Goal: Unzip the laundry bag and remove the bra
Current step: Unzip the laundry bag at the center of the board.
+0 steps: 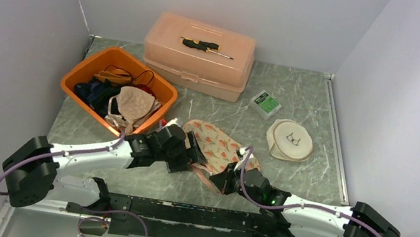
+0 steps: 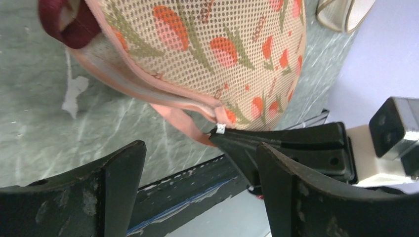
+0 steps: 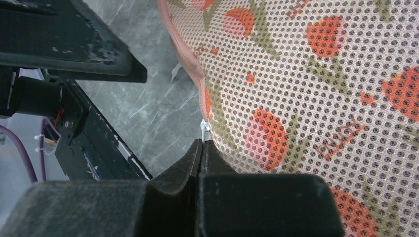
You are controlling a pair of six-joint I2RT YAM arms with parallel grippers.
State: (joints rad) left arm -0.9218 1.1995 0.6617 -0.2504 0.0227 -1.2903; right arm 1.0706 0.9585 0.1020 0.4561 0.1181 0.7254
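Observation:
The laundry bag (image 1: 219,147) is pink-trimmed mesh with an orange flower print, lying on the table between both arms. My right gripper (image 3: 201,144) is shut on the bag's near edge, right by a small white tab (image 3: 203,129); the same pinch shows in the left wrist view (image 2: 221,129). Just left of the bag, my left gripper (image 2: 200,148) stands open with nothing between its fingers (image 2: 121,182). A dark red piece of fabric (image 2: 64,24) pokes out at the bag's far end; I cannot tell whether it is the bra.
An orange bin (image 1: 77,79) of clothes sits at the back left. Behind it stands a pink toolbox (image 1: 197,59) with a screwdriver (image 1: 206,46) on top. A small green box (image 1: 265,104) and a round cream pouch (image 1: 290,139) lie to the right.

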